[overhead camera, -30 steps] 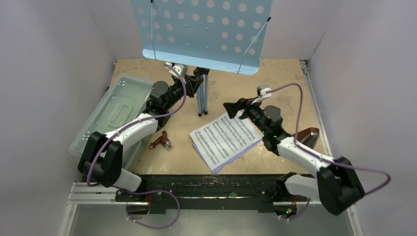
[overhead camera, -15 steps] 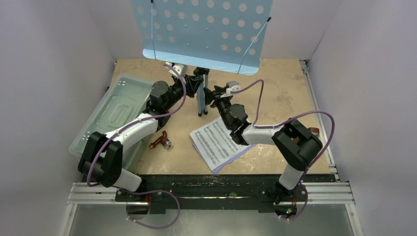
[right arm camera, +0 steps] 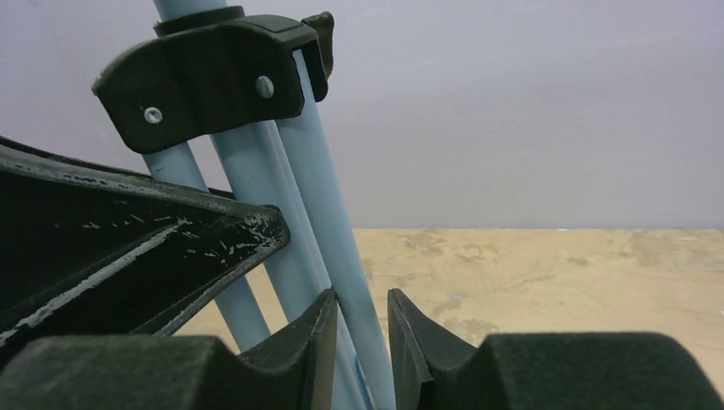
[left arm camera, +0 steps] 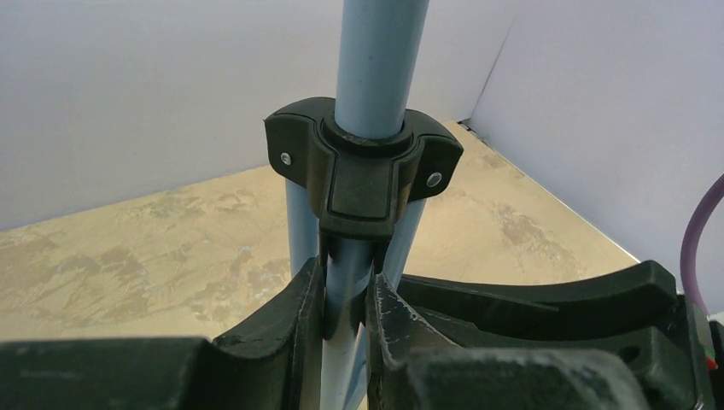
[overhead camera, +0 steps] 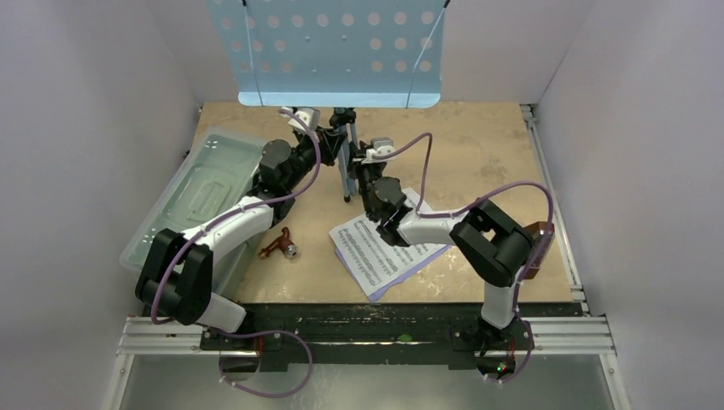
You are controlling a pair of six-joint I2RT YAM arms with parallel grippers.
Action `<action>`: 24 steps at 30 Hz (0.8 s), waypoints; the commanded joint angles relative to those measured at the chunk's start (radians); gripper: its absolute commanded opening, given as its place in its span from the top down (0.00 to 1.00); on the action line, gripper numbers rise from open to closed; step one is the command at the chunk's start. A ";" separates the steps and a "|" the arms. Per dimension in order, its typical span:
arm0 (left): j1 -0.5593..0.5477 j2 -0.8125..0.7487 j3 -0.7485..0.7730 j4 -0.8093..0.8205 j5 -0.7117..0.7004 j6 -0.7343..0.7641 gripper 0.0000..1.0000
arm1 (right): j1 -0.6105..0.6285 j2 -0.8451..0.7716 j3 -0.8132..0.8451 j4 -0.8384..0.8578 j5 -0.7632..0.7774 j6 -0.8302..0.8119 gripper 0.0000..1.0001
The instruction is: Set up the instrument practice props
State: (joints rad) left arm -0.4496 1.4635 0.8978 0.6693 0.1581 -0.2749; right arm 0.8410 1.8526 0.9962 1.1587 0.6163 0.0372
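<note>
Beige counter (overhead camera: 478, 145); we see left tool (left arm camera: 346, 295) clamped on upright music stand (overhead camera: 324, 51) leg (left arm camera: 346, 265), right tool (right arm camera: 361, 299) straddling neighbouring leg (right arm camera: 329, 213) opposite, grip unclear.

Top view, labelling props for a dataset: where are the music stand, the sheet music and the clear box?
music stand (overhead camera: 329, 51), top view, middle of its perforated desk.
sheet music (overhead camera: 376, 256), top view, white top page.
clear box (overhead camera: 196, 192), top view, its lid.

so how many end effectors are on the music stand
2. Left end effector is shut on a music stand leg under the black collar; right end effector straddles another leg.
</note>
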 commanded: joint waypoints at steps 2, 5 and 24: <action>-0.016 -0.050 0.028 0.000 0.066 -0.045 1.00 | -0.005 0.107 0.056 0.233 0.365 -0.283 0.66; -0.017 -0.062 0.026 -0.002 0.067 -0.042 1.00 | -0.003 0.165 0.071 0.364 0.371 -0.375 0.62; -0.076 -0.196 0.028 -0.281 -0.115 0.139 1.00 | -0.181 0.202 -0.013 0.474 0.097 -0.560 1.00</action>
State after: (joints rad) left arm -0.5148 1.4113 0.9012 0.5655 0.0731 -0.1890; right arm 0.8543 2.0583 1.0298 1.5330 0.6804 -0.4015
